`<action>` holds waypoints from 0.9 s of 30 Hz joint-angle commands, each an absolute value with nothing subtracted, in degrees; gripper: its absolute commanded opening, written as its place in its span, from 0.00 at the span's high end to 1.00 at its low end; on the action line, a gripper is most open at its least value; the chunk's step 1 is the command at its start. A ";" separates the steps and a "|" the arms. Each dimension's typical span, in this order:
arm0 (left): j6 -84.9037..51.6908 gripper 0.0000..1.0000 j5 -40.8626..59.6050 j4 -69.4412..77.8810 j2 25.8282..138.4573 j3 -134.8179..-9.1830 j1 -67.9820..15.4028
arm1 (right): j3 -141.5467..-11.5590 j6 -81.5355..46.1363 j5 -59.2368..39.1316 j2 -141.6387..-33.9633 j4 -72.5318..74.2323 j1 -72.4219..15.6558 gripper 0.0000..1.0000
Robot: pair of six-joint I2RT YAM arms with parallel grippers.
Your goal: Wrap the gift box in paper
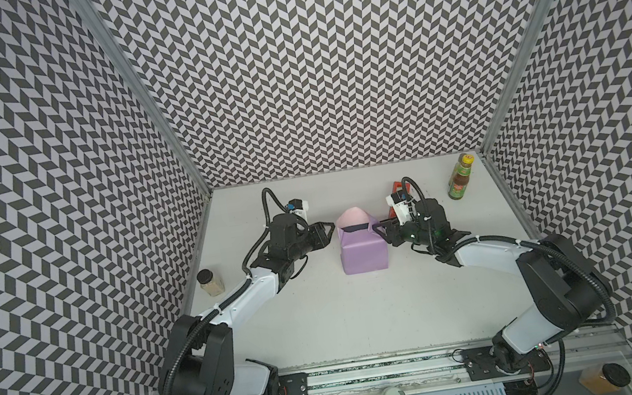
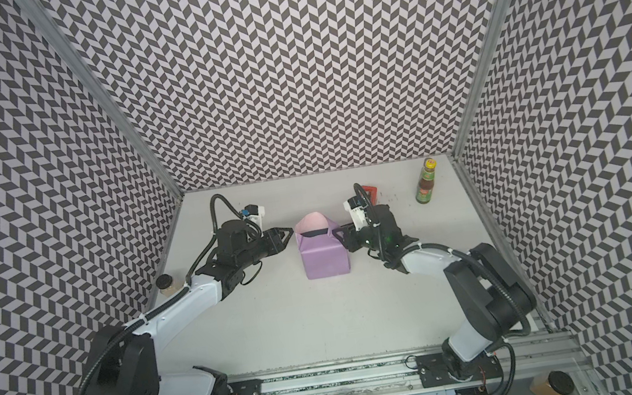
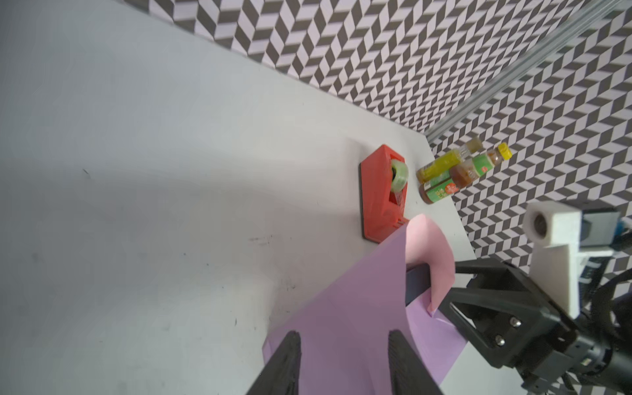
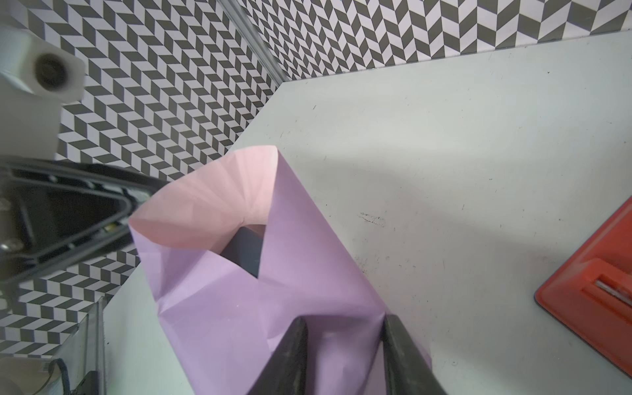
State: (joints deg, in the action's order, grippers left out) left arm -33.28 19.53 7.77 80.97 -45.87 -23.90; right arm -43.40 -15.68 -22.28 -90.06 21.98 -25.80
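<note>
Right wrist view, nearest first: right claw (image 4: pixel 343 319) fingers stand narrowly apart, astride a raised fold of the paper (image 4: pixel 239 307). No clear pinch seen. This claw sits between the tape dispenser (image 4: pixel 588 284) and the wrapped load. Past the fingertips the paper shows its lilac face outward. Its pink inner face shows on a flap standing up at the far side. Through the gap there, a dark corner of the gift box (image 4: pixel 244 251) is visible, the rest covered.

Left wrist view: left claw (image 3: pixel 343 333) fingers also apart, empty, on the side of the paper away from the dispenser.

Position: gift box stands upright in its paper sleeve on the desk (image 1: pixel 366 326). It is just beside the dispenser, to its left and slightly nearer the desk's front edge. Sauce bottle (image 1: pixel 460 178) stands to the dispenser's right, well apart from the box.

Orientation, both top views: the sleeve's long axis runs up from the desk. The near side shows lilac only; the open mouth points upward.

Handling, my judgement: paper is light, thin and springy. Creases hold only partly, and it tears if yanked. The box is stiff and probably light, likely to slide inside the sleeve under a sideways tug. Best hold: pinch the flap edges at the open end, close to the box's corners, and press the folds against its hard edges.
</note>
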 commanded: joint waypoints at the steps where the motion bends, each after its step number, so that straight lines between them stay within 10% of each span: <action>1: -34.48 0.56 20.84 10.86 82.53 -47.57 -25.45 | -42.10 -14.44 -21.02 -91.93 17.02 -26.82 0.64; 27: -32.80 0.58 17.40 14.18 88.45 -42.06 -29.06 | -46.13 -15.47 -23.64 -90.88 16.37 -25.48 0.60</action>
